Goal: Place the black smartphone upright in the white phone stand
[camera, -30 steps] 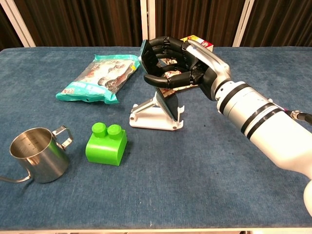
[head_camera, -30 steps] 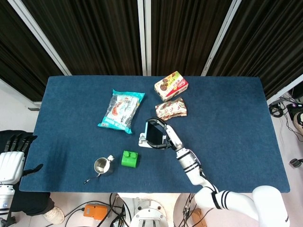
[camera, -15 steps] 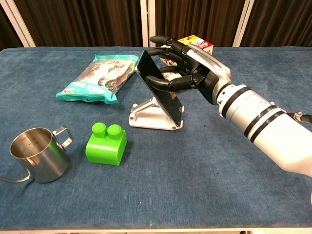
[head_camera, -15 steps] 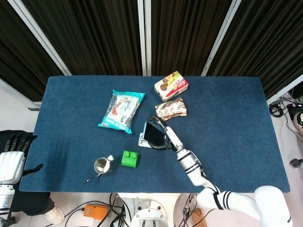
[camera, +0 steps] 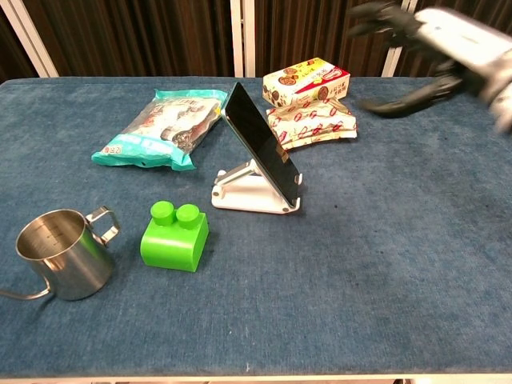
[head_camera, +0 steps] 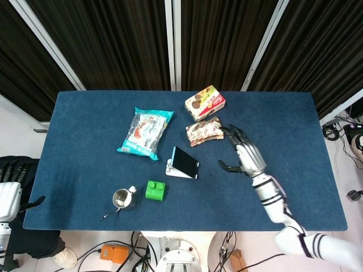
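Observation:
The black smartphone (head_camera: 185, 161) (camera: 261, 145) leans upright in the white phone stand (head_camera: 175, 171) (camera: 250, 194) near the table's middle, with nothing touching it. My right hand (head_camera: 245, 156) (camera: 432, 46) hovers to the right of the stand, well apart from the phone, its fingers spread and empty; it is blurred in the chest view. My left hand (head_camera: 10, 186) hangs off the table's left edge in the head view, only partly in frame, its fingers straight and its thumb spread, open and empty.
A green block (camera: 174, 235) and a steel cup (camera: 58, 254) sit front left. A teal snack bag (camera: 164, 125) lies at the back left. A printed box (camera: 306, 82) and a snack packet (camera: 312, 123) lie behind the stand.
My right hand has let go of the phone and drawn away to the right and up. The phone stays leaning in the stand.

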